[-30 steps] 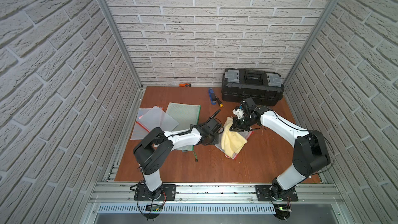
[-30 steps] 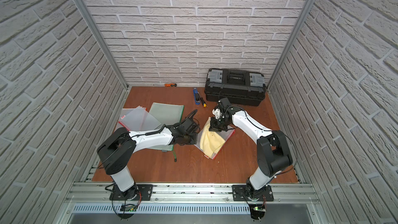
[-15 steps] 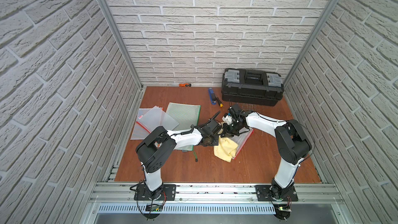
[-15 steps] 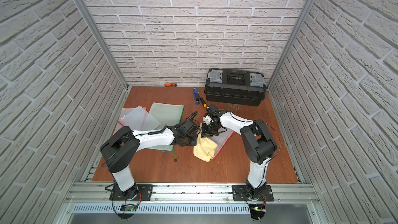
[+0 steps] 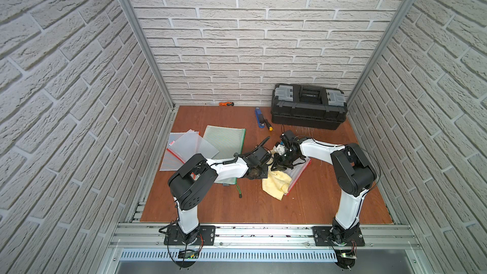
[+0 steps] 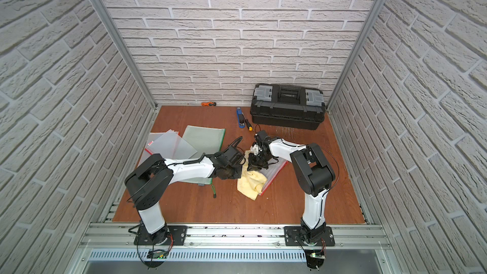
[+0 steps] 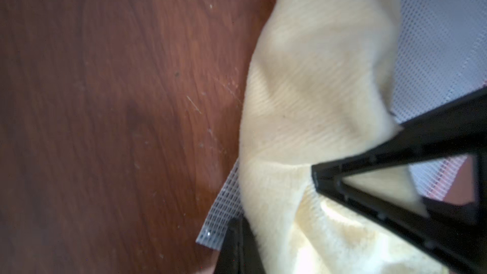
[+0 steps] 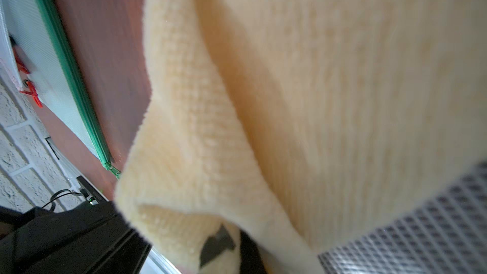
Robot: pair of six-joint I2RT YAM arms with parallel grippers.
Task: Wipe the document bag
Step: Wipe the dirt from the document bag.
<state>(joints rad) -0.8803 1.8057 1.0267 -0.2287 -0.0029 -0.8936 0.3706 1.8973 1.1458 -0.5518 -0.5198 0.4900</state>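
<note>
The wooden table (image 5: 263,206) fills the floor of the brick-walled cell, and a black toolbox (image 5: 308,112) stands closed at its back right, against the wall. A green bag (image 5: 226,138) lies flat left of centre, partly under the left arm, with a fanned stack of red-edged bags (image 5: 181,146) overlapping its left side. The document bag (image 5: 299,172), clear mesh with a red edge, lies flat near the middle of the table, just right of the green bag. Both top views show it half covered by a crumpled yellow cloth (image 5: 276,184) that spills over its near edge onto the wood. Both arms reach in low and meet at the bag's left end. The left claw (image 7: 237,243) is closed, pinching the bag's mesh corner beside the cloth. The right claw (image 8: 224,241) is closed on a fold of the cloth, which wraps around it. A blue stapler (image 5: 259,118) lies just left of the toolbox, and a small orange screwdriver (image 5: 226,104) lies at the back wall.
</note>
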